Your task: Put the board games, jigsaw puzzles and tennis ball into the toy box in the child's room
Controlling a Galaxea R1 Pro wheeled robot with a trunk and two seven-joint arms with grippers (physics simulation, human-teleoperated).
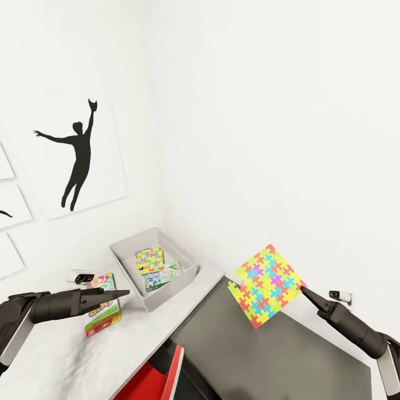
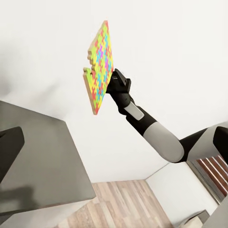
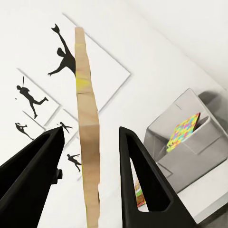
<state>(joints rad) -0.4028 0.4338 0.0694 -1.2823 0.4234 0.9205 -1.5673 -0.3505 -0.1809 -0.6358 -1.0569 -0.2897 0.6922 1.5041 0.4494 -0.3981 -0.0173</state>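
Right pincer (image 1: 304,290) pinches a puzzle (image 1: 268,285) at right of frame; left pincer (image 1: 123,293), spread wide open, hovers beside the box (image 1: 125,261) on the bench (image 1: 66,355).

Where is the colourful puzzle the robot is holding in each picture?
Head view: the held jigsaw puzzle is at lower right, in the air at the tip of the right claw, over the dark cabinet top.
Left wrist view: the puzzle is near the top centre, seen almost edge-on.
Right wrist view: its brown edge stands between the two black fingers.
Shared landmark: the right claw gripping it.
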